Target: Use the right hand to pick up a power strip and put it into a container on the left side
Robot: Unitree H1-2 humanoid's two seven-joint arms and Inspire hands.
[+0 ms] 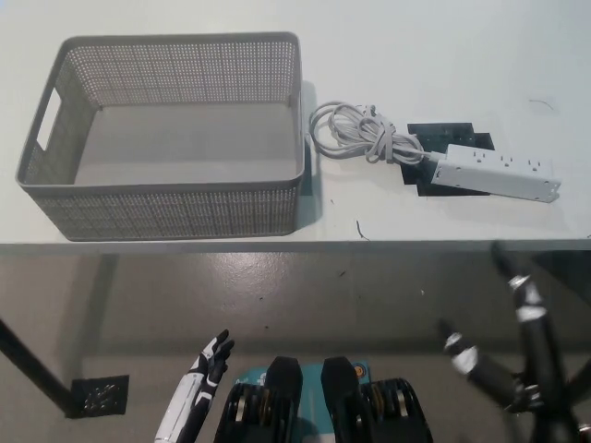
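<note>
The power strip (497,173) lies on the counter (443,55), right of the empty basket (166,208). The right robot hand (503,346), apparently spread, should descend across the strip's body, avoiding the coiled cord (360,136). The left robot hand (208,365) rests low, fingers spread.

There is a single view, taken from the robot's head and aimed steeply downward and forward. The white counter (443,55) fills the upper half of the frame, seen from above and at moderate range, with its near edge crossing the picture just below the middle. Below that edge the camera looks down at the grey floor (277,295). The white left hand (205,369) shows at the lower left and the black right hand (508,341) at the lower right, both close to the lens; the right one looks somewhat blurred.
</note>
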